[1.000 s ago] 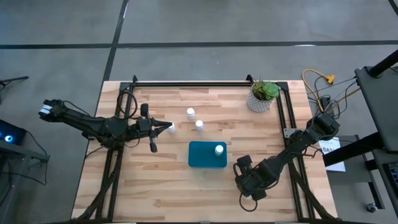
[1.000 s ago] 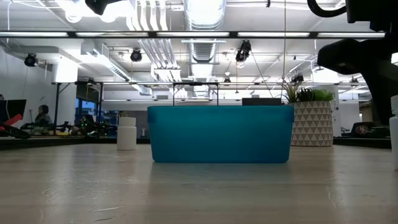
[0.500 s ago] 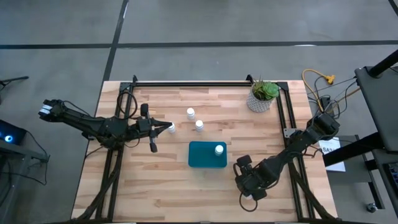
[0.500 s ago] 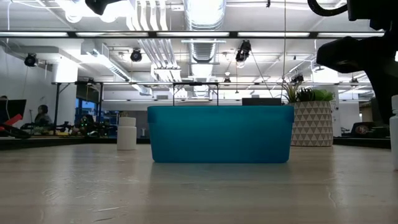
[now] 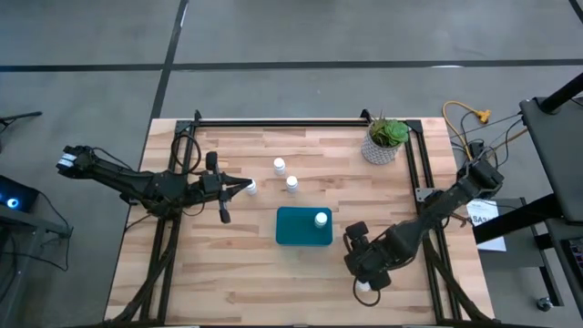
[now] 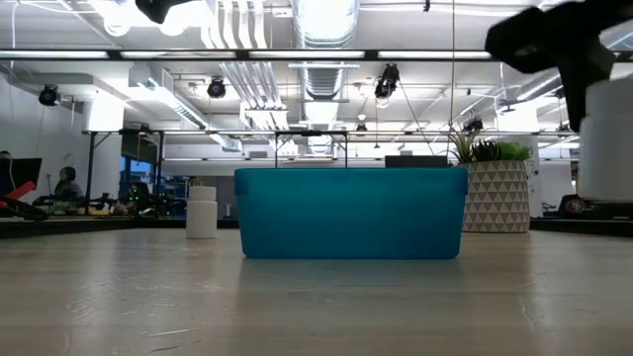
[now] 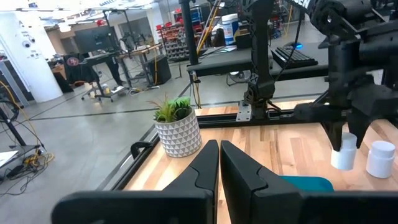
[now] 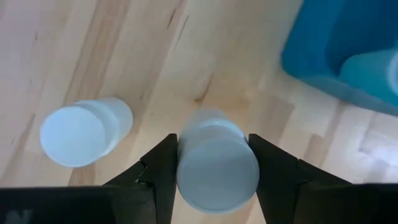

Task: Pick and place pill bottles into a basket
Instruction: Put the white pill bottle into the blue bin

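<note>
My right gripper [image 5: 366, 264] is near the table's front, right of the teal basket [image 5: 304, 227]. It is shut on a small white pill bottle [image 8: 217, 168], which also shows in the low view [image 6: 605, 138]. A second bottle [image 5: 364, 285] stands on the table just beside it and also shows in the right wrist view [image 8: 78, 134]. One bottle [image 5: 321, 219] stands in the basket's right end. Two bottles [image 5: 279, 166] [image 5: 291, 183] stand on the wood farther back. My left gripper [image 5: 244, 187] is shut and empty. Another bottle [image 5: 252, 186] stands right at its tip; I cannot tell whether they touch. My right gripper pinches the bottle at two opposite sides of its top end [image 8: 184, 168] between its two fingers [image 8: 163, 171]. The fingers come from above, pointing down. The bottle is upright, cap up, and hangs clear of the table [image 6: 605, 193].
A white patterned plant pot [image 5: 383, 146] stands at the far right corner. A black frame rail [image 5: 282, 120] runs along the far edge, with struts down both sides. Bare wood lies in front of the basket. One standing bottle [image 6: 202, 213] shows left of the basket in the low view.
My right gripper has gone up with the bottle. The bottle stood at table level a second ago and now hangs clear of the wood, still upright. The bottle beside it has stayed on the table.
</note>
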`<move>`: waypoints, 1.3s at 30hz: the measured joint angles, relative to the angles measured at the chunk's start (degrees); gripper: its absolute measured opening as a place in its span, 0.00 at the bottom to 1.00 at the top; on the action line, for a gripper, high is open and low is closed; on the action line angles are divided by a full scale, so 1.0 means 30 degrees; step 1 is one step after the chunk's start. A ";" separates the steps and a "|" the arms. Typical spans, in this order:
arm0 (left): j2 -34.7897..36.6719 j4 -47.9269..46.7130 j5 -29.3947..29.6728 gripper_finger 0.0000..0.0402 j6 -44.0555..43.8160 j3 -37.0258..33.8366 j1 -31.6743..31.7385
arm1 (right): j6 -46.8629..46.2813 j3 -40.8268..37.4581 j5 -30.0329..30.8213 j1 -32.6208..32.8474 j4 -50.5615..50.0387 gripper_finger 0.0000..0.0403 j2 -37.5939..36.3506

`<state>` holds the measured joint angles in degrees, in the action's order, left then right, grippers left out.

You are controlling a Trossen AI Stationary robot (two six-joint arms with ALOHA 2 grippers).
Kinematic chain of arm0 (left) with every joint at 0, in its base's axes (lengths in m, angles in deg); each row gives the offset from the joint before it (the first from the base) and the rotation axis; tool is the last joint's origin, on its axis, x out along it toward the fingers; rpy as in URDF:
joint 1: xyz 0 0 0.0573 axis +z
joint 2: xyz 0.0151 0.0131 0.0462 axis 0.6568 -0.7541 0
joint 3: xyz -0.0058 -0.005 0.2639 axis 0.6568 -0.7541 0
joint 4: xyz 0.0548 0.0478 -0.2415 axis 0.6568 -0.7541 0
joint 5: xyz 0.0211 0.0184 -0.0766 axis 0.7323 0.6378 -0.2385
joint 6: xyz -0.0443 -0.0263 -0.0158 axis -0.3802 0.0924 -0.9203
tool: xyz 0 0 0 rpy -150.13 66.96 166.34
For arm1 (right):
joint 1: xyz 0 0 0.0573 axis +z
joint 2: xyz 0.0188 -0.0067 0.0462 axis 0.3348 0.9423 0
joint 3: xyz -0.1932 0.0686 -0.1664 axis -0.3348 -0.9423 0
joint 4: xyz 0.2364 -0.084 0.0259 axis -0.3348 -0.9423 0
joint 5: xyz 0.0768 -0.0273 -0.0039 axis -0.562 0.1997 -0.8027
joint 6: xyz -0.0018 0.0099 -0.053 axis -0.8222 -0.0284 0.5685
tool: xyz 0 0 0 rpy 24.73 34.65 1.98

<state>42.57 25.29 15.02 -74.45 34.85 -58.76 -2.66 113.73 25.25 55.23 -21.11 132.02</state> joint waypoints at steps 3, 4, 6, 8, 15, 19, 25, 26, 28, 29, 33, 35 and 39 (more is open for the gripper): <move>0.0000 -0.0012 0.0000 0.00 0.0000 0.0000 0.0005 | 0.0231 0.0283 0.0005 -0.0259 0.0023 0.39 -0.0615; 0.0000 0.0001 0.0000 0.00 0.0000 0.0000 0.0005 | 0.0422 0.0462 0.0005 -0.0378 -0.0049 0.39 -0.0753; 0.0000 0.0000 0.0000 0.00 0.0000 0.0000 0.0005 | 0.0749 0.0793 0.0007 -0.0540 -0.0114 0.39 -0.0956; 0.0000 0.0007 0.0000 0.00 0.0000 0.0000 0.0005 | 0.1219 0.1196 -0.0002 -0.0760 -0.0316 0.39 -0.0987; 0.0000 0.0007 0.0000 0.00 0.0000 0.0000 0.0005 | 0.2988 0.2507 0.0006 -0.1615 -0.0257 0.39 -0.0815; 0.0000 0.0007 0.0000 0.00 0.0000 0.0000 0.0005 | 0.3468 0.2731 -0.0010 -0.2129 -0.0324 0.39 -0.0703; 0.0000 0.0004 0.0000 0.00 0.0000 0.0000 0.0005 | 0.4399 0.2680 -0.0056 -0.2842 -0.0316 0.37 -0.0703; 0.0000 0.0002 0.0000 0.00 0.0000 0.0000 0.0005 | 0.4543 0.2680 -0.0053 -0.2964 -0.0308 0.37 -0.0703; 0.0000 0.0003 0.0000 0.00 0.0000 0.0000 0.0005 | 0.4836 0.2672 -0.0047 -0.3254 -0.0184 0.37 -0.0703; 0.0000 0.0007 0.0000 0.00 0.0000 0.0000 0.0005 | 0.4979 0.2672 -0.0040 -0.3402 -0.0071 0.37 -0.0703; 0.0000 0.0007 0.0000 0.00 0.0000 0.0000 -0.0001 | 0.5757 0.2672 -0.0046 -0.4008 0.0767 0.37 -0.0703; 0.0000 0.0007 0.0000 0.00 0.0000 0.0000 0.0005 | 0.6227 0.2665 -0.0052 -0.4294 0.1064 0.37 -0.0703; 0.0000 0.0005 0.0000 0.00 0.0000 0.0000 0.0005 | 0.6664 0.2658 -0.0049 -0.4916 0.1565 0.37 -0.0703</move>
<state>42.57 25.30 15.02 -74.45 34.85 -58.75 17.33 121.70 25.10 40.48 -16.41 129.91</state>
